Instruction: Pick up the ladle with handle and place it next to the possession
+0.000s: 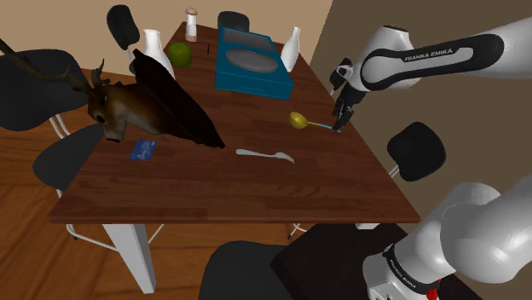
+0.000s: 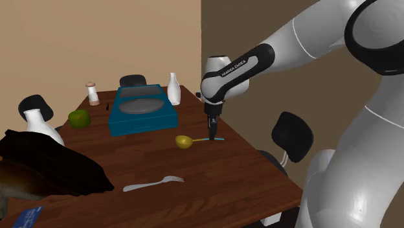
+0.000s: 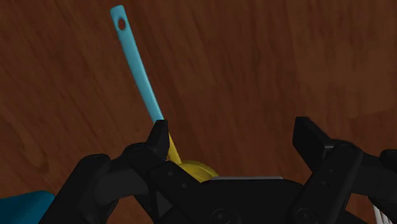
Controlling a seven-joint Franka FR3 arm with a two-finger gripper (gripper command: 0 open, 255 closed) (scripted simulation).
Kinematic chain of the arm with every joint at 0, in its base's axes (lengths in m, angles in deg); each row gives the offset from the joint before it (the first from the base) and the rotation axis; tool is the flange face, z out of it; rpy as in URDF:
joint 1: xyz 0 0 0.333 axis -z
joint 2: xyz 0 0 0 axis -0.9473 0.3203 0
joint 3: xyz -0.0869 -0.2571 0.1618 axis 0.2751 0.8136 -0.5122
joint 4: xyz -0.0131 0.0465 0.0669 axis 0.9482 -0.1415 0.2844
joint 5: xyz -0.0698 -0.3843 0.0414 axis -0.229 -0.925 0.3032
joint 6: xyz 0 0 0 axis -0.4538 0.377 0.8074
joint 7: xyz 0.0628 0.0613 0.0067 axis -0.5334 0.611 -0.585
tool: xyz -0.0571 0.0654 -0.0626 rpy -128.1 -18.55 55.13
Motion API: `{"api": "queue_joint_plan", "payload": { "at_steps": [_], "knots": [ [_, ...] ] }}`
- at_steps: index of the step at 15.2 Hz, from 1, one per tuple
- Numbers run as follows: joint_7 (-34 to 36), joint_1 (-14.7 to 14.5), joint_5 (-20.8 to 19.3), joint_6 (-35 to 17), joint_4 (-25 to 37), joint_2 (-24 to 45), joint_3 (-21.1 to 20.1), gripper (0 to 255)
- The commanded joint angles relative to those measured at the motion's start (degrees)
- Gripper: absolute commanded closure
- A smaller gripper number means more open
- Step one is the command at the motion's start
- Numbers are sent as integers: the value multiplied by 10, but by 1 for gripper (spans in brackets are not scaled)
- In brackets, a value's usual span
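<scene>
The ladle (image 1: 300, 120) has a yellow bowl and a thin teal handle; it lies flat on the dark wooden table (image 1: 256, 187) near the edge at the shoulder view's right. My black gripper (image 1: 341, 124) hangs low over the handle, pointing down, as the second exterior view shows too, with the gripper (image 2: 212, 135) just beside the ladle (image 2: 184, 140). In the wrist view the gripper (image 3: 235, 137) is open; the ladle's handle (image 3: 137, 63) runs out from under one fingertip (image 3: 159, 135), not clasped. A small blue flat item (image 1: 142, 152) lies by the mounted deer head (image 1: 145, 106).
A teal box (image 1: 251, 64) with a grey plate stands behind the ladle. White bottles (image 1: 292, 47), a green apple (image 1: 179, 54) and a shaker (image 1: 191, 24) line the far side. A fork (image 1: 266, 155) lies mid-table. Black chairs (image 1: 416, 151) ring the table.
</scene>
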Motion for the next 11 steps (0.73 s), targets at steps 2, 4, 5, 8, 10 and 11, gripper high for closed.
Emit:
{"api": "queue_joint_plan", "payload": {
  "at_steps": [2, 4, 5, 8, 10, 11],
  "knots": [
    [-98, -24, 39, -58, 28, 68, 25, 0],
    [-166, -38, 78, -87, 52, 114, 36, 0],
    [-202, -43, 100, -100, 66, 137, 38, 0],
    [-252, -44, 136, -121, 83, 173, 36, 0],
    [-261, -42, 149, -134, 81, 187, 34, 0],
    [-266, -42, 155, -141, 81, 194, 33, 0]
  ]
}}
